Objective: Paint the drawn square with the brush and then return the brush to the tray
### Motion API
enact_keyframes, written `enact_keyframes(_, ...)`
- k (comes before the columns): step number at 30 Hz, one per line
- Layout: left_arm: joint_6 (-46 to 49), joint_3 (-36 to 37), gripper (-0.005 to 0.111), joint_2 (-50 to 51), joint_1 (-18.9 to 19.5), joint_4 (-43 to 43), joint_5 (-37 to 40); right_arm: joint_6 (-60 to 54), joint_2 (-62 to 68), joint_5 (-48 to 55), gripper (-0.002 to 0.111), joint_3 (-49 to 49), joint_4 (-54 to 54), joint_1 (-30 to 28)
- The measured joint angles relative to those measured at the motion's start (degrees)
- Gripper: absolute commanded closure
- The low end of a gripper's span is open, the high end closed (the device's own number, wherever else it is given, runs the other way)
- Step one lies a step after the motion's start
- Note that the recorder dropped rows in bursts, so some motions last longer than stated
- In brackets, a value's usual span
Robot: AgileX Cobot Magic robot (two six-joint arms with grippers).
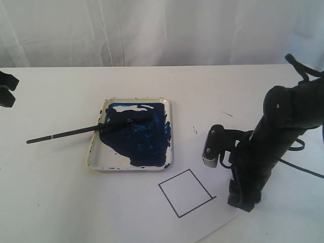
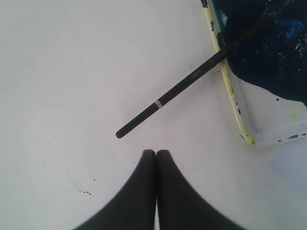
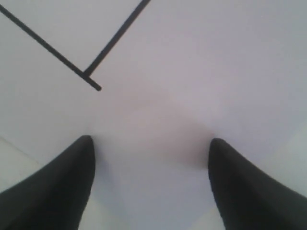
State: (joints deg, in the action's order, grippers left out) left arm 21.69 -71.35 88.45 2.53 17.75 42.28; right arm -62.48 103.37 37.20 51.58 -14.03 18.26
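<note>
The brush (image 1: 76, 132) lies across the tray's left rim, its bristle end in the dark blue paint and its handle end on the table; the left wrist view shows the brush (image 2: 172, 91) too. The cream tray (image 1: 96, 147) sits left of centre, the tray (image 2: 235, 103) rim also in the left wrist view. The drawn square (image 1: 185, 192) on white paper is empty inside; one corner of the square (image 3: 86, 74) shows in the right wrist view. My left gripper (image 2: 156, 152) is shut and empty, short of the handle end. My right gripper (image 3: 151, 143) stands open over the paper beside the square.
The right arm (image 1: 273, 147) rises over the paper's right edge, close to the square. The left arm (image 1: 7, 88) shows only at the far left edge. A white curtain hangs behind the table. Small dark specks (image 1: 194, 130) mark the table right of the tray.
</note>
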Motion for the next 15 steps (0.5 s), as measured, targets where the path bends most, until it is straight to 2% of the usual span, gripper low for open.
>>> enact_keyframes(12,0.21,-0.49,0.107,0.00,0.00,2.45,3.19,0.00,0.13,0.00,0.045,0.07,-0.11,0.00)
enact_keyframes(15,0.43,-1.54,0.107,0.00,-1.16,1.21,3.92,0.00,0.13,0.00,0.045,0.07,-0.11,0.00)
